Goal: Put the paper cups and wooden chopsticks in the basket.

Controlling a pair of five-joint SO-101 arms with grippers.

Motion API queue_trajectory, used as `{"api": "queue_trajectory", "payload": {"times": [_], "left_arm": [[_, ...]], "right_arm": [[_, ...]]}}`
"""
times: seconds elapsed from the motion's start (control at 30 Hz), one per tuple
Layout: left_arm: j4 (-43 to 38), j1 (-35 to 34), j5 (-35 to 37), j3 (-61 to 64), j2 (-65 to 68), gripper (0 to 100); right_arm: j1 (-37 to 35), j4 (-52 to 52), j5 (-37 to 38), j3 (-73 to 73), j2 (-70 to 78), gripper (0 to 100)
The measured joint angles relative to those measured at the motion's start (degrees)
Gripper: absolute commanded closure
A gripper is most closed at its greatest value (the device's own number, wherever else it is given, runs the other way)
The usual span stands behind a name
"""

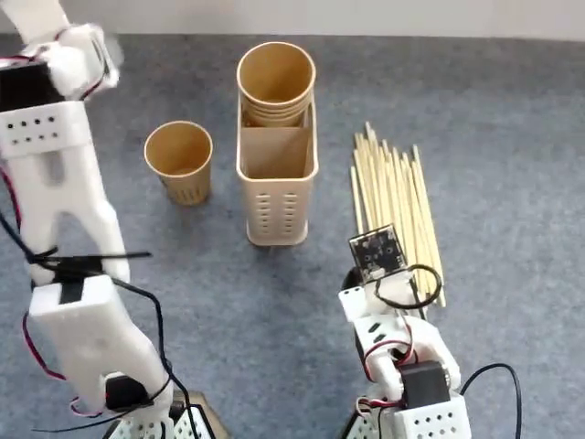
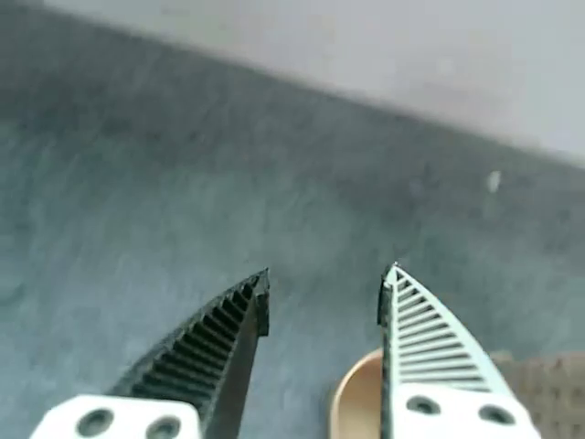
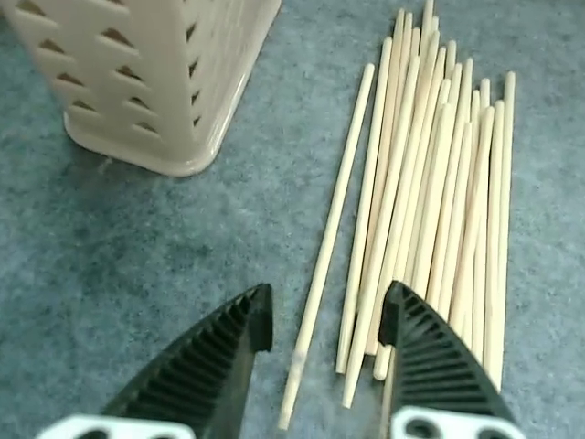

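A tall basket point(image 1: 277, 183) of beige plastic stands upright in the middle of a grey-blue, felt-like mat point(image 1: 512, 137). It is rectangular with rounded corners, and rows of small slots are punched in its walls. A partition splits it in two, and the far compartment holds a nested stack of paper cups point(image 1: 276, 82) — tan, smooth and round-rimmed, rising above the basket's edge. A single cup point(image 1: 179, 160) of the same tan paper stands mouth-up on the mat near the basket, on the left arm's side and not touching it. The wooden chopsticks point(image 1: 398, 206) lie flat on the basket's other side, a loose bundle of thin, pale, round sticks running roughly parallel, near it but apart. A stray stick point(image 3: 329, 247) lies slightly off from the bundle, toward the basket. The right gripper point(image 3: 324, 311) hangs low over the near ends of the chopsticks, its two dark, ribbed, pointed fingers parted and grasping nothing; the stray stick's end lies on the mat below the gap. The left gripper point(image 2: 324, 288) is raised over the far part of the mat, fingers spread and holding nothing — one black and ribbed, the other pale with a lattice pattern. The curved rim of the single cup shows beneath it.
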Motion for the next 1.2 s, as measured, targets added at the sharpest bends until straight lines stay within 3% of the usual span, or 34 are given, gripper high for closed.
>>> {"api": "queue_trajectory", "payload": {"times": [0.7,0.9,1.1,1.2], "left_arm": [[3.4,1.1,-1.8,1.1,24.6,82],[4.8,1.1,-1.8,-9.7,23.8,82],[14.2,1.9,-1.8,-23.9,18.5,82],[17.5,3.5,-1.8,-25.0,17.8,82]], "right_arm": [[0.0,0.0,0.0,1.1,0.0,80.0],[0.0,0.0,0.0,1.1,0.0,80.0],[0.0,0.0,0.0,1.1,0.0,80.0],[0.0,0.0,0.0,1.1,0.0,80.0]]}}
